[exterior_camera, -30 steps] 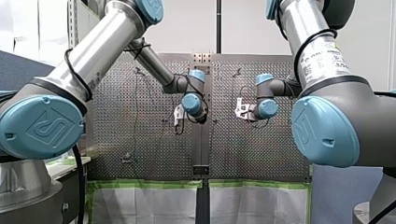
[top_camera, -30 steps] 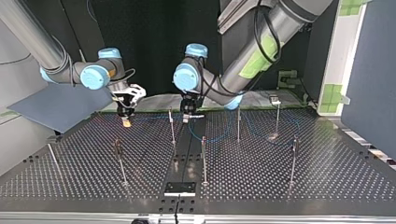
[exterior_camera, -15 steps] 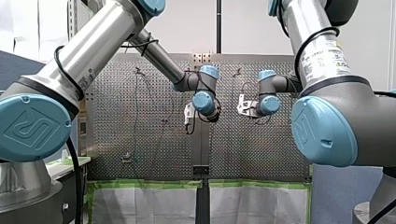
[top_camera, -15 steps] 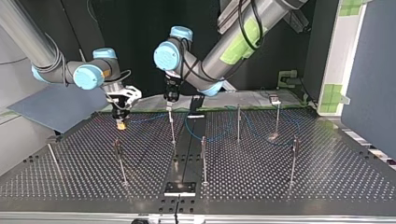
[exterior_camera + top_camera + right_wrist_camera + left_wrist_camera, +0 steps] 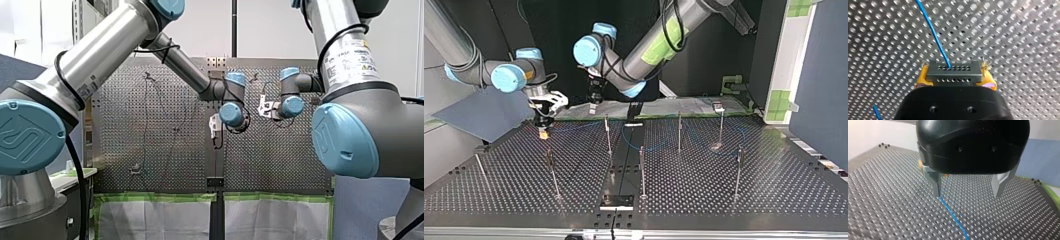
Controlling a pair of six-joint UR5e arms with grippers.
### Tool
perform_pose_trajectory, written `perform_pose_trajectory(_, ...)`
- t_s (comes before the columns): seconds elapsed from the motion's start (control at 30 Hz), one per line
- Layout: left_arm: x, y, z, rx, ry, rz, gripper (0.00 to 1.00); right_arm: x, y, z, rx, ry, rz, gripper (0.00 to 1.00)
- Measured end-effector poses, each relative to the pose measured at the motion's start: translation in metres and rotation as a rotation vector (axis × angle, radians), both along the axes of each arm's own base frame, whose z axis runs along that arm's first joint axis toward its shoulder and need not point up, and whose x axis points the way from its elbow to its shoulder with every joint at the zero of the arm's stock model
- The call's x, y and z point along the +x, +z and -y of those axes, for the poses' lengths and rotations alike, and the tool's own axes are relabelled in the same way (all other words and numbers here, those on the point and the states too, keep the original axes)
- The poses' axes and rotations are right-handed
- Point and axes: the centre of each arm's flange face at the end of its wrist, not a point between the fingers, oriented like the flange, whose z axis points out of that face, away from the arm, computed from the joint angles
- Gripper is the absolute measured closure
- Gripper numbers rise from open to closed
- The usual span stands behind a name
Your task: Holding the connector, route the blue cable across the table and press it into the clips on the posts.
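In the right wrist view my right gripper is shut on a grey connector, which sits between its yellow pads. The blue cable leaves the connector and runs over the perforated table. At the top view's left that gripper hangs just above the table. My left gripper stands open, its metal fingers bare, above a stretch of blue cable. In the top view it hovers near the back edge. The cable loops between the posts.
Several thin clip posts stand on the table, among them one close to both grippers, one in the middle and one nearer the top view's left. A blue-grey panel lies beyond the table's left edge.
My left arm has swung toward the top view's left and risen off the table. My right gripper has drifted slightly the same way, still holding the connector.
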Motion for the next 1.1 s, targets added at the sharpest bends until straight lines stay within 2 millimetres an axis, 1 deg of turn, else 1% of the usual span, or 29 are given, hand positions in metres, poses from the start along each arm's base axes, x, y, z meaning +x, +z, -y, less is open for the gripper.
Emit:
perform_pose_trajectory(0.13, 0.009, -0.012, 0.007, -0.022, 0.022, -0.011, 0.00, -0.004, 0.015, -0.001, -0.022, -0.007, 0.005, 1.00)
perform_pose_trajectory(0.3, 0.020, -0.024, 0.021, -0.055, 0.039, 0.000, 0.00, -0.007, 0.016, -0.004, -0.029, -0.009, -0.012, 1.00)
perform_pose_trajectory(0.43, 0.027, -0.016, 0.034, -0.102, 0.055, 0.038, 0.00, -0.008, 0.014, -0.005, -0.030, -0.011, -0.026, 1.00)
perform_pose_trajectory(0.57, 0.033, 0.002, 0.045, -0.161, 0.068, 0.087, 0.00, -0.007, 0.011, -0.007, -0.027, -0.009, -0.034, 1.00)
perform_pose_trajectory(0.67, 0.035, 0.007, 0.050, -0.185, 0.075, 0.107, 0.00, -0.007, 0.009, -0.009, -0.024, -0.007, -0.039, 1.00)
perform_pose_trajectory(0.73, 0.036, 0.006, 0.052, -0.188, 0.077, 0.108, 0.00, -0.006, 0.009, -0.010, -0.025, -0.003, -0.043, 1.00)
perform_pose_trajectory(0.9, 0.043, -0.012, 0.059, -0.172, 0.086, 0.083, 0.00, -0.002, 0.009, -0.012, -0.028, 0.018, -0.046, 1.00)
perform_pose_trajectory(0.97, 0.049, -0.018, 0.060, -0.172, 0.101, 0.083, 0.00, 0.000, 0.009, -0.013, -0.029, 0.027, -0.045, 1.00)
perform_pose_trajectory(1.03, 0.055, -0.020, 0.060, -0.178, 0.114, 0.090, 0.00, 0.000, 0.010, -0.014, -0.029, 0.032, -0.045, 1.00)
perform_pose_trajectory(1.1, 0.061, -0.017, 0.061, -0.188, 0.126, 0.101, 0.00, 0.002, 0.012, -0.015, -0.032, 0.039, -0.043, 1.00)
